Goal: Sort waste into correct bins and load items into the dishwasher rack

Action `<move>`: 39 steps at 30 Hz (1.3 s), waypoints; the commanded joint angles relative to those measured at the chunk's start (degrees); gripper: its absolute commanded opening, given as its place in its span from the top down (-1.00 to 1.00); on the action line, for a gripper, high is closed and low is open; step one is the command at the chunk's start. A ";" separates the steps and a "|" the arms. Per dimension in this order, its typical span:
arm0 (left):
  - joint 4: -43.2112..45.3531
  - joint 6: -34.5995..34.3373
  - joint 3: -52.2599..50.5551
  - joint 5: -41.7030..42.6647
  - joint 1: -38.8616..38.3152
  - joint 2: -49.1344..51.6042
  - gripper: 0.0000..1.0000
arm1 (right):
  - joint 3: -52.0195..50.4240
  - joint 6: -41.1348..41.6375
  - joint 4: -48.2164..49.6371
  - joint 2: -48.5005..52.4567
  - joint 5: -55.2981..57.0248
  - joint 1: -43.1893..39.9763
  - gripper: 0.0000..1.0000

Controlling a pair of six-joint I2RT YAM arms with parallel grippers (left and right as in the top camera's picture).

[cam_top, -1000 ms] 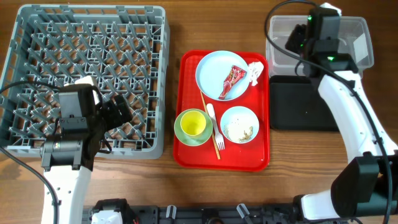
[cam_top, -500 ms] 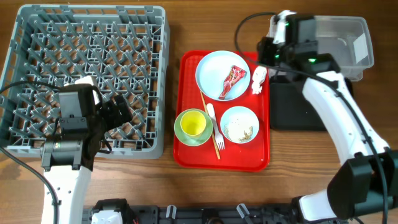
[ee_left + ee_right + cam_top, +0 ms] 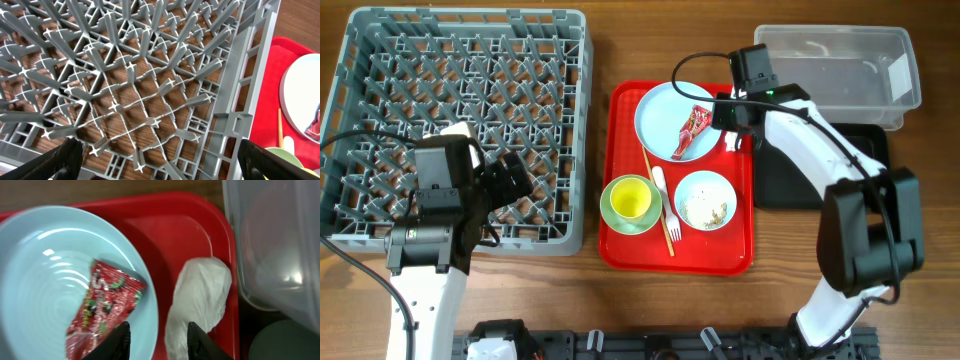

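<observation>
My right gripper (image 3: 728,116) hangs open over the red tray's back right corner. Its fingertips (image 3: 195,332) straddle the pale-blue plate's rim (image 3: 55,275) and the crumpled white tissue (image 3: 200,297), holding nothing. The red snack wrapper (image 3: 693,132) lies on the plate (image 3: 665,115). A yellow cup (image 3: 631,200) sits in the pale-green bowl, and the small blue bowl (image 3: 706,200) holds food scraps. Between them lie the white fork (image 3: 668,212) and the wooden stick (image 3: 657,195). My left gripper (image 3: 510,180) stands wide open above the grey dishwasher rack (image 3: 140,85), near its front right corner.
The clear tub (image 3: 835,70) stands at the back right, with the black tray (image 3: 800,175) in front of it, partly under my right arm. The red tray (image 3: 620,240) lies between rack and bins. Bare wooden table runs along the front.
My right arm has swung left from above the clear tub to over the tissue and plate edge. The left arm has stayed still.
</observation>
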 commanded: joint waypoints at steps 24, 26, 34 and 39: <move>0.09 -0.48 0.90 0.48 -0.31 0.07 -1.00 | 0.17 -0.31 -1.38 3.93 -2.36 0.13 0.71; 0.09 -0.48 0.90 0.48 -0.31 0.07 -1.00 | 0.17 -2.43 -0.20 3.91 -5.86 0.35 0.85; 0.09 -0.48 0.90 0.48 -0.31 0.07 -1.00 | 0.17 -2.47 -0.63 3.91 -6.99 0.39 0.92; 0.09 -0.48 0.90 0.48 -0.31 0.07 -1.00 | 0.24 -1.92 -1.49 2.05 -4.81 0.33 0.91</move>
